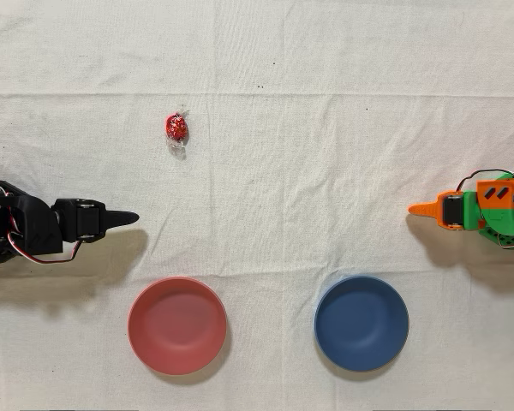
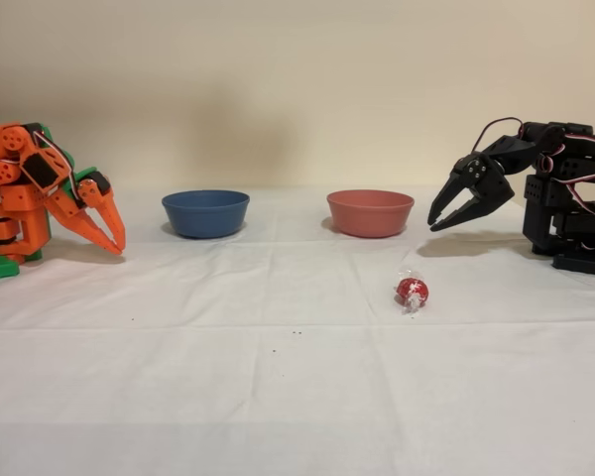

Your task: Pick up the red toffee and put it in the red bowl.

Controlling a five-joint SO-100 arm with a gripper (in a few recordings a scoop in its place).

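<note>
White cloth (image 1: 325,86); end effector (image 2: 442,219) slightly apart, empty, raised, well clear of red toffee (image 2: 413,291).

The red toffee (image 1: 177,128) is a tiny round sweet in shiny red foil with clear twisted ends, lying alone on the cloth. In the overhead view the red bowl (image 1: 177,325), round, shallow, matte salmon-red and upright, sits at six o'clock from it, well apart.

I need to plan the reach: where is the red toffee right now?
The red toffee lies on the white cloth, upper left of centre in the overhead view, beyond the black arm's gripper and apart from the red bowl.
</note>
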